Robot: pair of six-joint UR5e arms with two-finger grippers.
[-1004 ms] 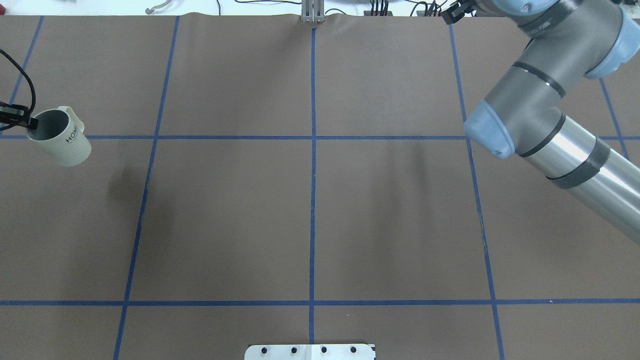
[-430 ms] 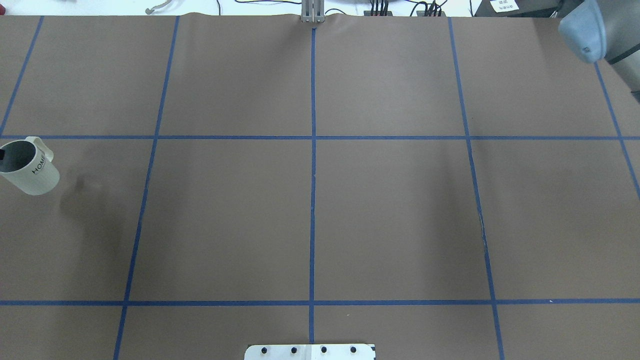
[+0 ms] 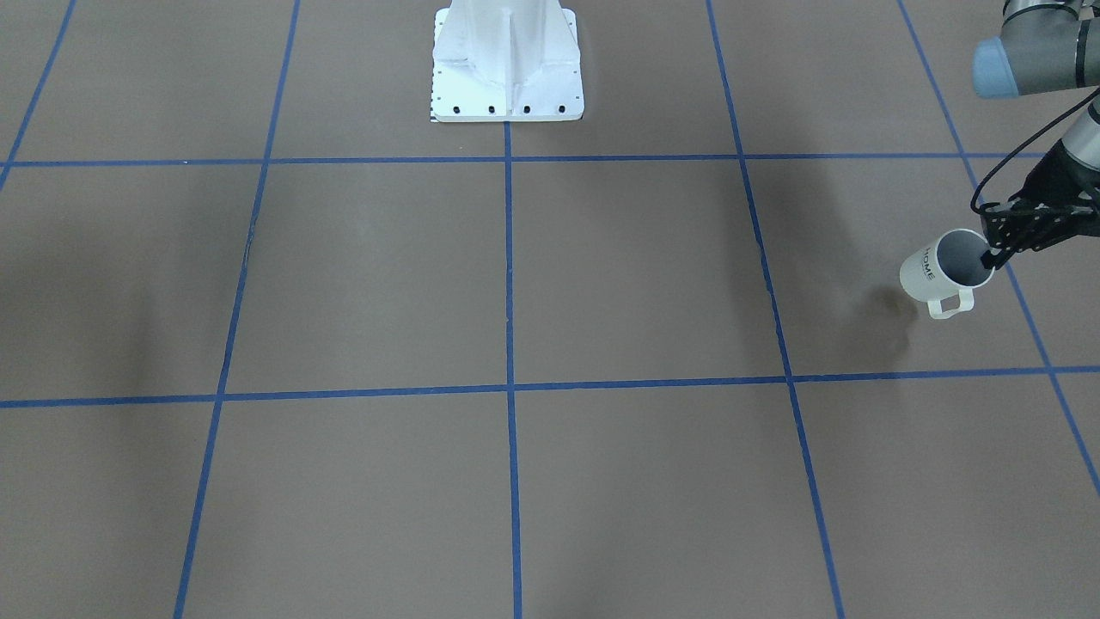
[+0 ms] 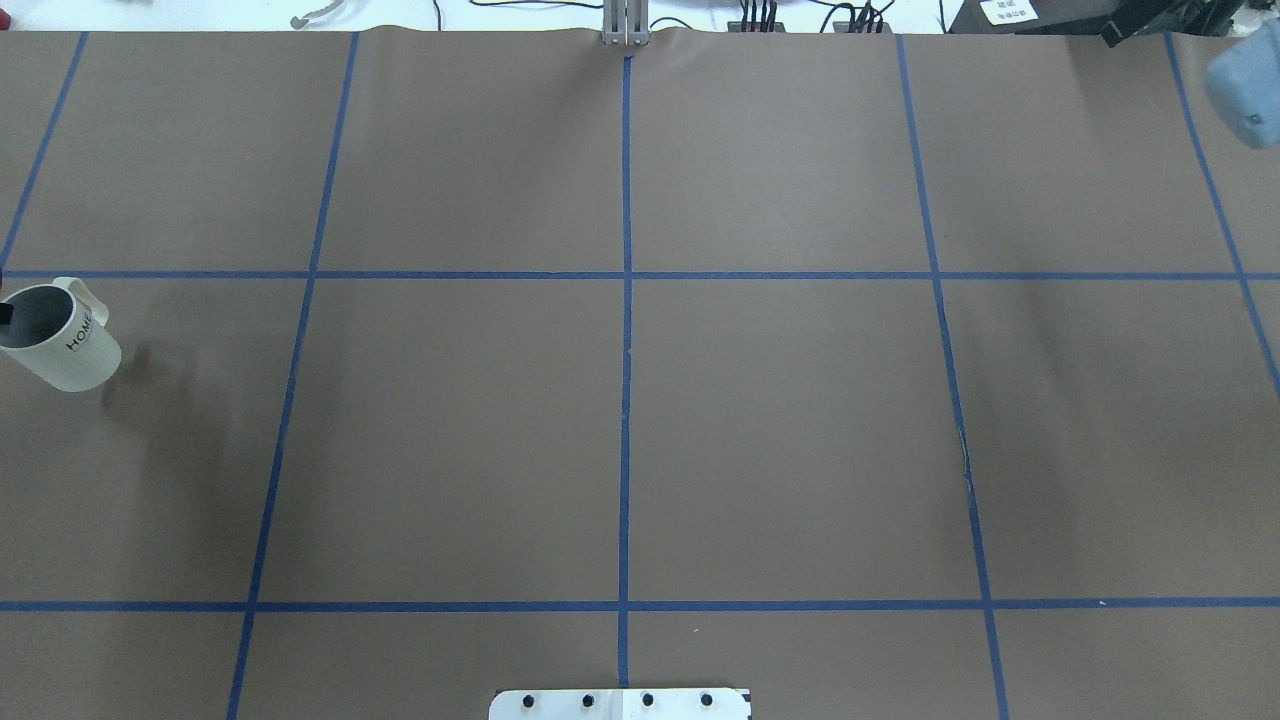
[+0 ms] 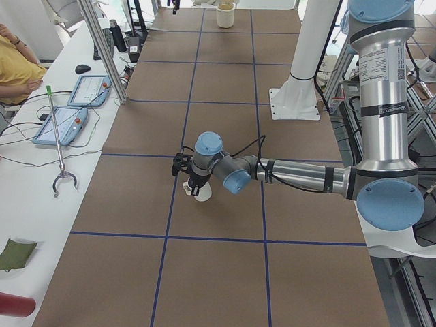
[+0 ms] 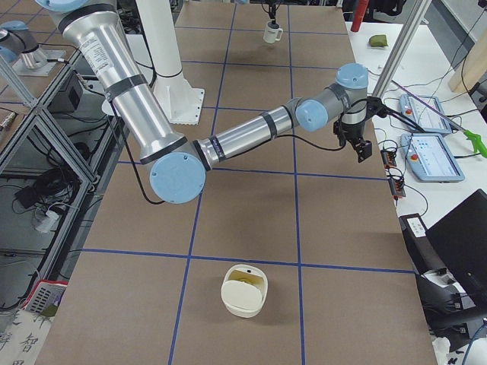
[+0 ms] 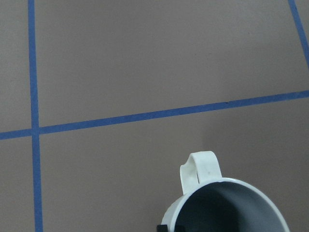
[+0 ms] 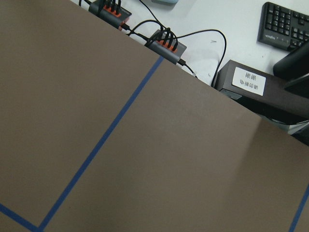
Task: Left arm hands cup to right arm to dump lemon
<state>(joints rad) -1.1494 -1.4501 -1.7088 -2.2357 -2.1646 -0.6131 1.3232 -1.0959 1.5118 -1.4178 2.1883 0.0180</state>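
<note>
The cup (image 3: 932,268), a white mug with black "HOME" lettering, hangs tilted low over the table at its left end. My left gripper (image 3: 995,254) is shut on its rim, one finger inside. The cup also shows at the overhead view's left edge (image 4: 70,350), in the left view (image 5: 202,194), and in the left wrist view (image 7: 217,193), handle pointing away. The part of its grey inside that shows holds no lemon. My right gripper (image 6: 364,148) hangs near the table's far edge on the right; it is open.
A cream round container (image 6: 243,290) with something yellowish inside stands at the table's right end, also visible in the left view (image 5: 225,15). The white robot base (image 3: 507,60) stands at the robot's side. Tablets (image 5: 68,122) and cables lie beyond the far edge.
The left gripper has carried the cup left and toward the robot. The right arm has drawn back to the upper right, almost out of the overhead view.
</note>
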